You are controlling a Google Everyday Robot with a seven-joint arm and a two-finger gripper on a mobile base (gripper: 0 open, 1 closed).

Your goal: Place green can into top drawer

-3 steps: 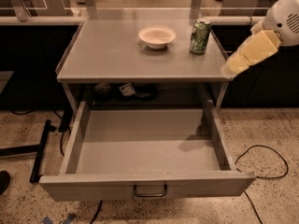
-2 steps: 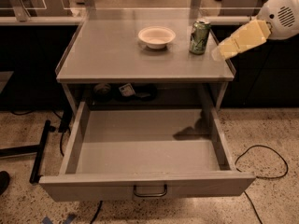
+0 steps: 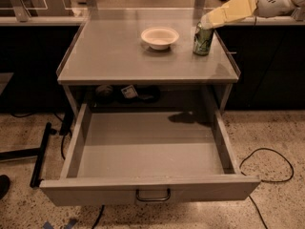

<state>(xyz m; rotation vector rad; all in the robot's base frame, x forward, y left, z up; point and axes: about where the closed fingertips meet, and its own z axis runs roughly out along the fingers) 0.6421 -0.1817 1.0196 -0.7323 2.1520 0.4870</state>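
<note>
Two things stand on the desk (image 3: 109,56): a white bowl (image 3: 159,36) toward the back and the green can (image 3: 203,38), upright near the right edge. The hand (image 3: 208,21) reaches in from the upper right, its tip at the can's top; whether it grips cannot be told. Below, the top drawer (image 3: 95,191) stands pulled far out, its floor open from above.

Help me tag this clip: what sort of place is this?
Probably an office or lab: metal table, open drawer, cables on a speckled floor. The gripper is at the top of the can.
</note>
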